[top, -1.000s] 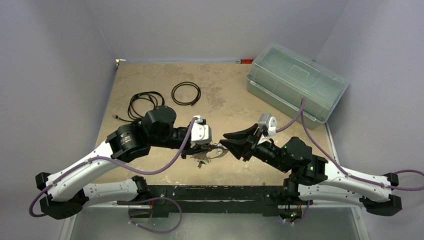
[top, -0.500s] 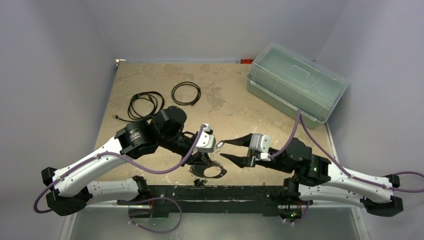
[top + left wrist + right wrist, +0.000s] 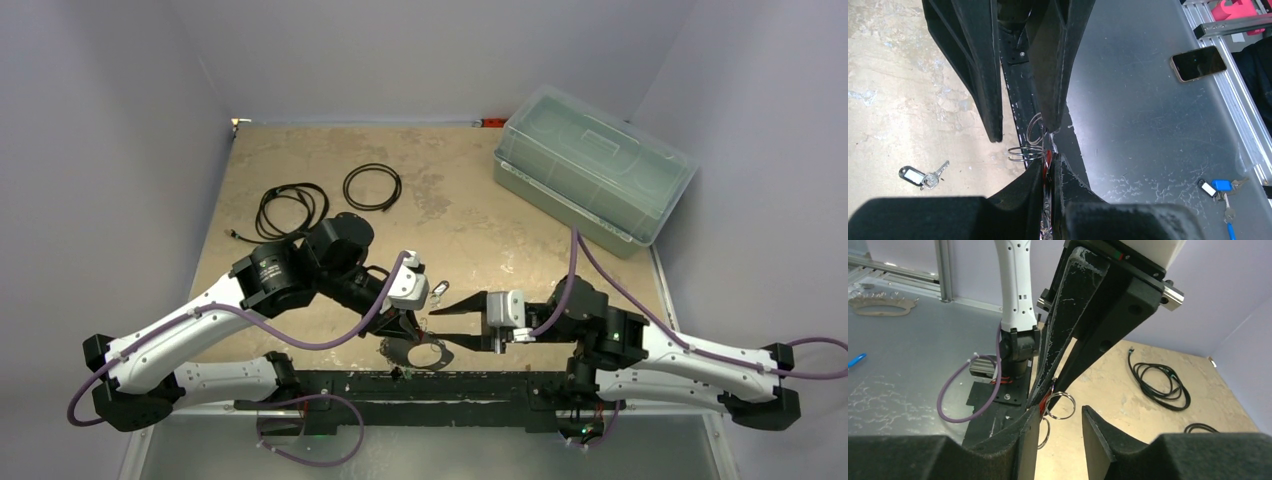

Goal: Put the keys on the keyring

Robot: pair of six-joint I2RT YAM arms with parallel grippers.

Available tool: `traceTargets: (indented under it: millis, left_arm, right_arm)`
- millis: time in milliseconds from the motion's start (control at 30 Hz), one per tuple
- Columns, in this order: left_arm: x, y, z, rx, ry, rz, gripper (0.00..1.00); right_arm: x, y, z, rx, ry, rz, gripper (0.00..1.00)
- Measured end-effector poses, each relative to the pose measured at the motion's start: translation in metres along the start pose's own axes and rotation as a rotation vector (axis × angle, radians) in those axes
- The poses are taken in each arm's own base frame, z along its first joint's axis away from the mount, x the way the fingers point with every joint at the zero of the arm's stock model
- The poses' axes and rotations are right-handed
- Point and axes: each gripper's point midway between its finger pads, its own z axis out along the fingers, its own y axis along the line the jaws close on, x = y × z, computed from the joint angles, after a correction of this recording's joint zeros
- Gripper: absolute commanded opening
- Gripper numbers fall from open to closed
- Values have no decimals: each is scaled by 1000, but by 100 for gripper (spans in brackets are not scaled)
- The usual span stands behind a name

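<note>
My left gripper point(image 3: 1049, 160) is shut on a red-headed key point(image 3: 1048, 161), held over the table's near edge point(image 3: 405, 326). The keyring shows as thin silver wire loops point(image 3: 1026, 152) hanging at those tips, and as a ring point(image 3: 1060, 405) in the right wrist view. From above it is a loop point(image 3: 425, 352) just behind the black rail. My right gripper point(image 3: 1062, 412) is open and faces the left one tip to tip point(image 3: 440, 325). The ring lies between its fingers point(image 3: 1103, 440), and its left finger is next to the red key point(image 3: 1044, 401). Whether they touch is unclear.
A key with a black tag point(image 3: 923, 176) lies on the tan table point(image 3: 450, 210), just behind the grippers point(image 3: 438, 291). Two black cable coils point(image 3: 372, 186) sit at the back left, a clear lidded box point(image 3: 592, 175) at the back right. More keys with a blue tag point(image 3: 1220, 190) and a phone point(image 3: 1198, 63) lie on the metal surface below.
The left arm swung toward the near edge with the ring and has held there. The right gripper dropped toward the near edge, closed in on the left tips and spread its jaws wider.
</note>
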Motion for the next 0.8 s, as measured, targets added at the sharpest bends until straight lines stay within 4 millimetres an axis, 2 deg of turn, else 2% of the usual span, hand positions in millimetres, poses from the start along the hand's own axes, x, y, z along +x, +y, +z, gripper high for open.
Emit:
traceTargets:
  millis: [333, 600, 800]
  left_arm:
    - [0, -5, 1, 32, -4, -5, 0]
    - [-1, -9, 1, 56, -9, -8, 0]
    - [0, -11, 1, 62, -6, -12, 0]
  right_arm:
    - [-4, 0, 7, -14, -24, -32, 31]
    - [7, 1, 14, -27, 10, -41, 26]
    - [8, 5, 17, -53, 6, -45, 23]
